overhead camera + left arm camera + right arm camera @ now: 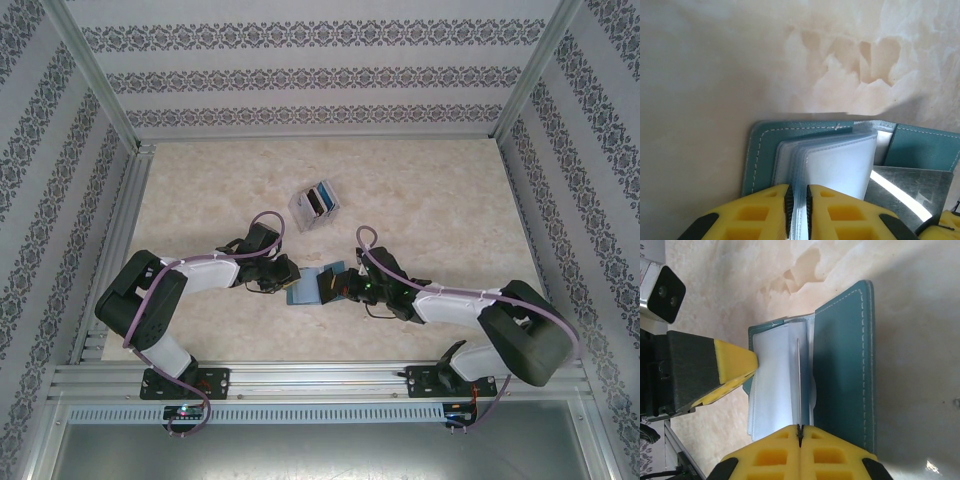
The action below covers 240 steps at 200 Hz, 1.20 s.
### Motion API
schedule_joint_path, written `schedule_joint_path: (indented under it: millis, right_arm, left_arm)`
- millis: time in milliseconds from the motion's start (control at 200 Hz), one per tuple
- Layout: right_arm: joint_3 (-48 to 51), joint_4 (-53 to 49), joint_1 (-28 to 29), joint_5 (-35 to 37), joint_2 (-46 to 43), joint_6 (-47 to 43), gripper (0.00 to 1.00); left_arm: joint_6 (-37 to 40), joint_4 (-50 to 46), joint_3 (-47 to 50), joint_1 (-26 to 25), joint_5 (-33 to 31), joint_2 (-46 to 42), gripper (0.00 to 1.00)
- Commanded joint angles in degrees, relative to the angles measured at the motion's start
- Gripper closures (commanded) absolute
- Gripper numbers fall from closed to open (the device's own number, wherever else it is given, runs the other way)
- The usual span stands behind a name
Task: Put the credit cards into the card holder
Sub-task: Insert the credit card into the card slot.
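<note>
Seen from above, the teal card holder (303,290) lies open on the marbled table (200,190), at the near middle between the two arms. The left gripper (283,279) is at its 9 o'clock edge and the right gripper (336,288) at its 3 o'clock edge.

In the left wrist view, the left gripper (797,194) has its yellow fingers (765,210) drawn together on a sheaf of clear sleeves (840,165). These stand up from the card holder (760,150), whose stitched teal cover lies flat beneath. At 3 o'clock from the sleeves a grey, glare-streaked credit card (905,187) is tilted toward the fold.

In the right wrist view, the right gripper (800,430) is clamped tight on that credit card (798,385). The card shows edge-on as a thin dark line standing among the clear sleeves (772,385). The card holder's (840,365) teal flap lies at the card's 3 o'clock, and the left gripper (747,371) comes in from its 9 o'clock. I cannot tell how deep the card sits in a slot.

At 12 o'clock from the card holder, well apart from it, a clear plastic box (300,213) holds more credit cards (320,199) on edge. One is blue, one is dark and one is whitish.
</note>
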State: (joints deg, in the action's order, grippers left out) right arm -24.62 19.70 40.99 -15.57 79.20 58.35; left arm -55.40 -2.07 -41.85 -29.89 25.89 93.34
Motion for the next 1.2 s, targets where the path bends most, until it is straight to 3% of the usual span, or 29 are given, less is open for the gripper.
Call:
schedule_joint_path:
  millis: [0, 694, 1069, 1194]
  right_arm:
    - [-1.41, 1.65, -0.12, -0.68, 0.87, -1.02, 1.0]
    - [-4.38, 7.53, -0.56, -4.83, 10.1, -1.09, 1.0]
    - [-9.71, -5.34, 8.32, 10.98, 10.94, -3.91, 1.0]
    - [-10.33, -4.51, 8.75, 11.66, 13.25, -3.76, 1.0]
  left_arm:
    - [-0.11, -5.02, 2.32, 0.18, -2.97, 0.44, 0.8]
    - [-0.15, -5.26, 2.21, 0.17, -3.06, 0.35, 0.8]
    - [-0.33, -4.98, 2.12, 0.16, -2.82, 0.37, 0.83]
    - [-0.33, -5.62, 2.38, 0.18, -3.11, -0.59, 0.84]
